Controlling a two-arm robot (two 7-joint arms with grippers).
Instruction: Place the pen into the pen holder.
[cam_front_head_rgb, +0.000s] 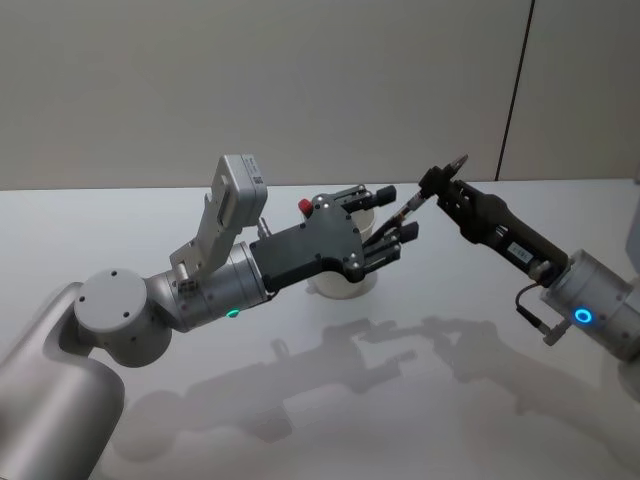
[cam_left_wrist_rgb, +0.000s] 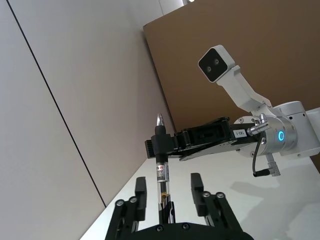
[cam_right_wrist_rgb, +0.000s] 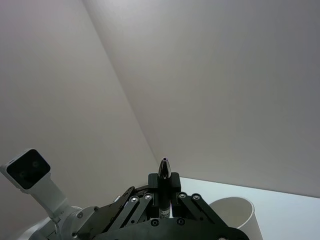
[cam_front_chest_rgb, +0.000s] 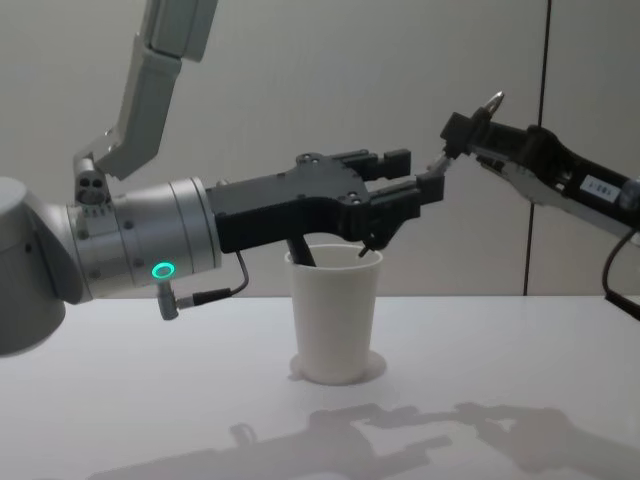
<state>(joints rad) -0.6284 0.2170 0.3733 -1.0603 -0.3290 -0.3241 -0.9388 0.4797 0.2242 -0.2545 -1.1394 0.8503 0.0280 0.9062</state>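
The pen slants in mid-air above the white paper cup that serves as pen holder, its silver tip pointing up and away. Near that tip, my right gripper is shut on the pen. My left gripper reaches over the cup and stands open, with one finger on each side of the pen's lower barrel and gaps showing on both sides. In the chest view the pen runs down behind the left fingers toward the cup's rim. The right wrist view has the tip and the cup.
The cup stands on a white table before a plain wall. A dark rod leans out of the cup's left side, and a small red piece shows behind the left gripper. Both forearms face each other above the table's middle.
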